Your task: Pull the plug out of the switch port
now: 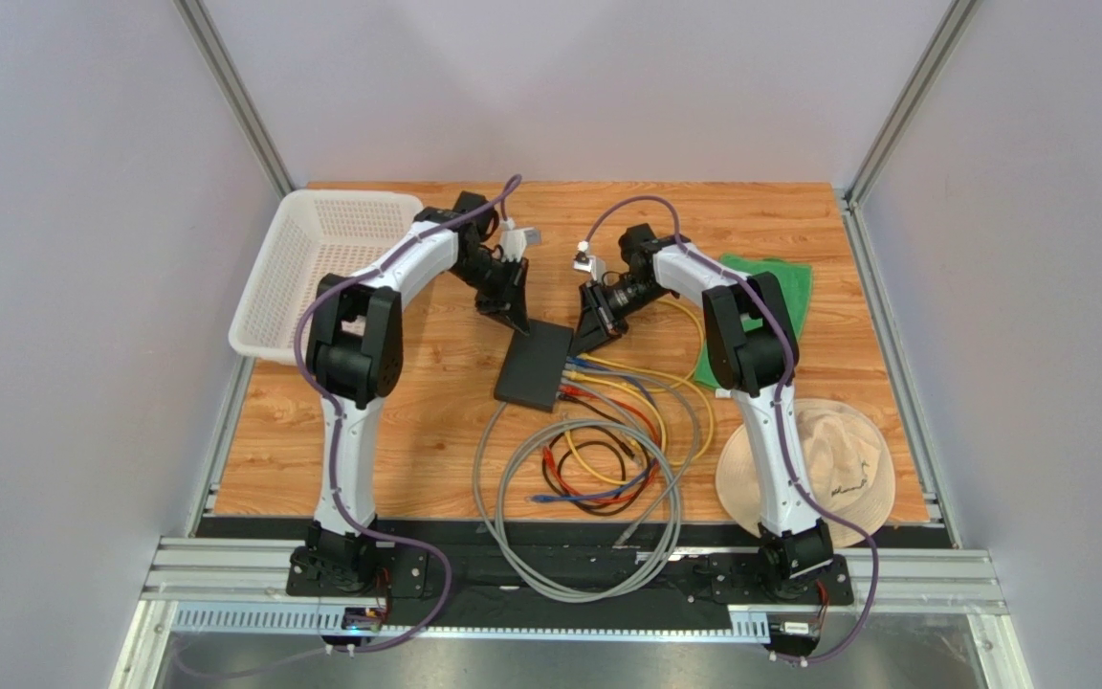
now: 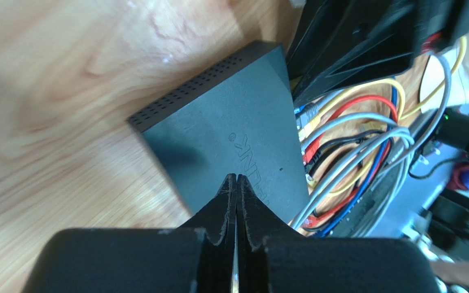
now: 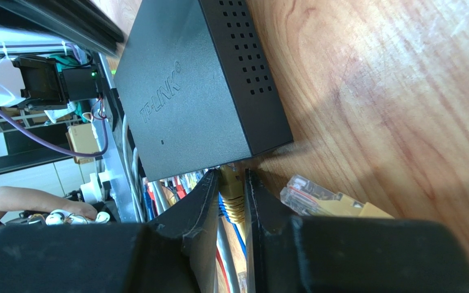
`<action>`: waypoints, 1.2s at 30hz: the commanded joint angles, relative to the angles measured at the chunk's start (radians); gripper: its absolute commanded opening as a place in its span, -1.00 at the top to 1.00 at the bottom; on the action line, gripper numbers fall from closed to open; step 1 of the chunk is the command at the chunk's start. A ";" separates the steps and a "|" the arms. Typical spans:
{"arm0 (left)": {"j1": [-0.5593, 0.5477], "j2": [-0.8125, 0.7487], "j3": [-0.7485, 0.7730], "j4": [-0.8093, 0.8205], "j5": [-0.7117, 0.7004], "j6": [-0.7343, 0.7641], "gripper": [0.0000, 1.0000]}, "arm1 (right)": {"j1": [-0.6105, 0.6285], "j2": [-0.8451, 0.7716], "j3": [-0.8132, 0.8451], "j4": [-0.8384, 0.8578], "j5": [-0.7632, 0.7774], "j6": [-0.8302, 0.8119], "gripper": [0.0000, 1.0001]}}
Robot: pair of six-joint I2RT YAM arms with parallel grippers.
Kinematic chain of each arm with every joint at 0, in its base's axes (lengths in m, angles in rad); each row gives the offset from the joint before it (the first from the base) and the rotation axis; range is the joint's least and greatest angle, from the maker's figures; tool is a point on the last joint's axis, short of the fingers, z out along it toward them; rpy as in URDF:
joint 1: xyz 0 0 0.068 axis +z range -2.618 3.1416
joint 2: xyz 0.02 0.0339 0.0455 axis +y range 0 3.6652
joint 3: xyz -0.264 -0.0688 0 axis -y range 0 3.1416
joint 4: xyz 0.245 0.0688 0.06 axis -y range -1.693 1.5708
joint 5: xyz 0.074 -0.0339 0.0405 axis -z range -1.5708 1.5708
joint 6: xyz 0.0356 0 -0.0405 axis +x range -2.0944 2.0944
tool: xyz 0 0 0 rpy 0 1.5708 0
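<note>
The switch [image 1: 535,366] is a flat black box lying mid-table, with several coloured cables plugged into its right edge. My left gripper [image 2: 237,177] is shut with nothing between its fingers, and its tips are over the top face of the switch [image 2: 231,140]. At the port edge of the switch [image 3: 188,91], my right gripper [image 3: 231,176] is shut on a yellow plug [image 3: 233,194] that still sits in its port. In the top view the left gripper [image 1: 514,319] comes from the far left and the right gripper [image 1: 589,342] from the far right.
A loose yellow plug [image 3: 316,196] with a clear tip lies on the wood beside the right fingers. Coiled grey, red, blue and yellow cables [image 1: 600,488] lie in front of the switch. There is a white basket [image 1: 316,266] far left, a green cloth [image 1: 787,287] far right and a beige hat [image 1: 816,467] near right.
</note>
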 commanded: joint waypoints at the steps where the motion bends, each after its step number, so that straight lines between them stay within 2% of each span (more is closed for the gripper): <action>1: -0.023 0.035 -0.017 0.010 0.069 -0.025 1.00 | 0.005 0.009 -0.024 0.044 0.202 -0.035 0.99; 5: -0.031 0.084 -0.011 -0.001 0.005 -0.029 1.00 | 0.005 0.004 -0.029 0.046 0.206 -0.035 0.99; 7: -0.048 0.108 -0.003 -0.028 -0.134 -0.023 1.00 | 0.003 0.003 -0.030 0.046 0.203 -0.034 1.00; 10: -0.062 0.130 -0.017 -0.033 -0.224 -0.019 1.00 | 0.000 0.003 -0.030 0.046 0.202 -0.032 1.00; 18: -0.085 0.128 -0.012 -0.038 -0.271 -0.012 1.00 | -0.003 -0.011 -0.041 0.027 0.164 -0.049 1.00; 22: -0.088 0.130 -0.011 -0.038 -0.277 -0.012 1.00 | -0.003 0.087 0.118 -0.196 0.115 -0.121 1.00; 23: -0.088 0.130 -0.011 -0.038 -0.280 -0.012 1.00 | -0.004 0.096 0.132 -0.206 0.117 -0.120 1.00; 31: -0.091 0.132 -0.008 -0.041 -0.283 -0.009 1.00 | -0.011 0.092 0.160 -0.139 0.157 -0.083 1.00; 36: -0.094 0.132 -0.008 -0.041 -0.285 -0.009 1.00 | -0.017 0.027 0.037 -0.120 0.177 -0.065 1.00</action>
